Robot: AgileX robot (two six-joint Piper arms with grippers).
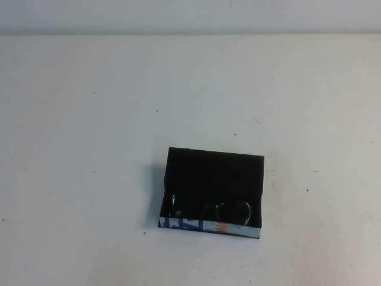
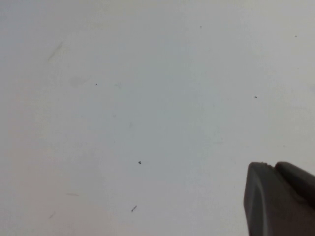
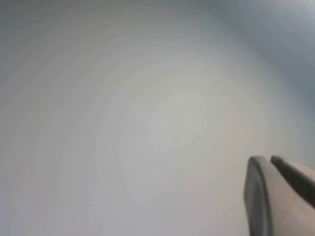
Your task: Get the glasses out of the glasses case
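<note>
The glasses case [image 1: 196,225], a black open box with a white front edge printed in blue and orange, sits on the white table a little right of the middle, near the front. The glasses [image 1: 232,210] lie inside it against the front edge, two rounded lenses showing. Neither arm shows in the high view. My left gripper [image 2: 274,166] shows only in the left wrist view, shut and empty over bare table. My right gripper [image 3: 268,160] shows only in the right wrist view, shut and empty over a plain pale surface. The case is in neither wrist view.
The white table [image 1: 89,119] carries only small dark specks around the case. A pale wall runs along its far edge [image 1: 190,33].
</note>
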